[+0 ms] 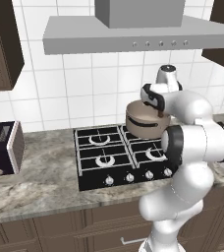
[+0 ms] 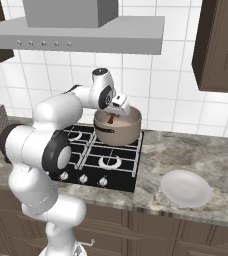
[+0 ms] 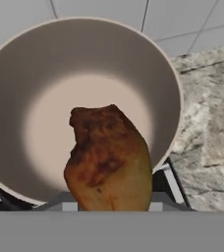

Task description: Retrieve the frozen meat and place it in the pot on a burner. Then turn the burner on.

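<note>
Hovering over pot [image 2: 117, 131], your end effector [image 2: 112, 118] is pinching frozen meat [image 3: 109, 160]; pot's beige floor lying directly beneath it, burner [image 2: 109, 161] nearer you.

tool fingertips: hidden behind frozen meat [image 3: 109, 160] at hand view's bottom | pot [image 3: 84, 98]: left and lower rim cut off by frame there; right side behind arm in left base view | toaster [image 1: 3, 147]: cut by left edge | knob settings: too small to tell
</note>
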Tool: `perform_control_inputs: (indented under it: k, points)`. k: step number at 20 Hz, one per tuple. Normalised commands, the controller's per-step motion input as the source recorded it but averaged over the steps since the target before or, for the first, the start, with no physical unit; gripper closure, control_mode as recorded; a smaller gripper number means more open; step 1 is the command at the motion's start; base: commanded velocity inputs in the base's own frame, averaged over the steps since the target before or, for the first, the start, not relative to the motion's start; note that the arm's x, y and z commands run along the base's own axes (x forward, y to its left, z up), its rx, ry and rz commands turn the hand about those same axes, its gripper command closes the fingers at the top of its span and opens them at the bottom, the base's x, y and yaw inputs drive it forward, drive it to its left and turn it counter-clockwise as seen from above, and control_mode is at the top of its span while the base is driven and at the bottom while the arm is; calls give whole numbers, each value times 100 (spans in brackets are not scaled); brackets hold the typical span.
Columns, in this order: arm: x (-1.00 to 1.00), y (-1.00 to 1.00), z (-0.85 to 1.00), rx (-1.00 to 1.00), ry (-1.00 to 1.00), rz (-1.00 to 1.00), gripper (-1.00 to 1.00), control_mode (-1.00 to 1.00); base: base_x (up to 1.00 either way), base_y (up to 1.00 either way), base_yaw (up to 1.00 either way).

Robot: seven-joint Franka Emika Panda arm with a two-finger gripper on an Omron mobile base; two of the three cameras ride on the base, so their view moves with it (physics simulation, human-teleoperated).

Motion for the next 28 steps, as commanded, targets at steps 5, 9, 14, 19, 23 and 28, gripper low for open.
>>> perform_control_inputs:
  k: [5, 9, 14, 19, 23, 28]
  points:
    - [33, 0, -6, 0, 7, 0, 100, -100, 0, 0, 0]
    - [33, 0, -16, 0, 5, 0, 100, -100, 0, 0, 0]
    - [40, 0, -1, 0, 12, 0, 100, -100, 0, 0, 0]
    - [39, 0, 0, 0, 18, 0, 100, -100, 0, 0, 0]
    - [22, 0, -5, 3, 12, 0, 100, -100, 0, 0, 0]
    - [3, 0, -17, 8, 3, 0, 100, -100, 0, 0, 0]
